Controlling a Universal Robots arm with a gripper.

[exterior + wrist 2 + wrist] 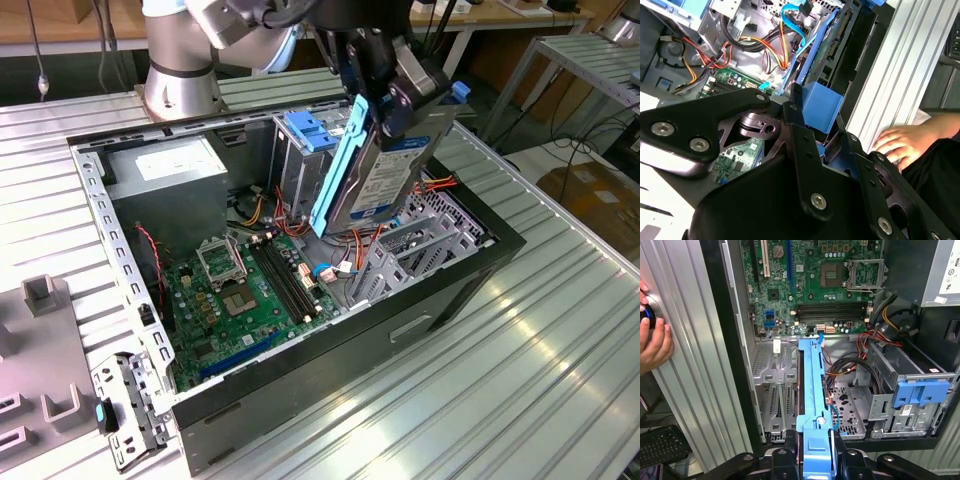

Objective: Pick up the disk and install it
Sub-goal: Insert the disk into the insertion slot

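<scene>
Surface: ribbed aluminium table [560, 330] under an open computer case [300, 375].
My gripper [385, 95]: clamped on the disk [385, 180], tilted, disk's lower end inside the case.
Person: 1 hand [895, 145] on table.

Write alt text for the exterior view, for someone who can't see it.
The arm's black tool grips a flat silver-grey metal hard drive in light blue plastic rails, held tilted over an open black computer case lying on a ribbed metal table. Inside the case lie a green motherboard and a grey power-supply box.
</scene>
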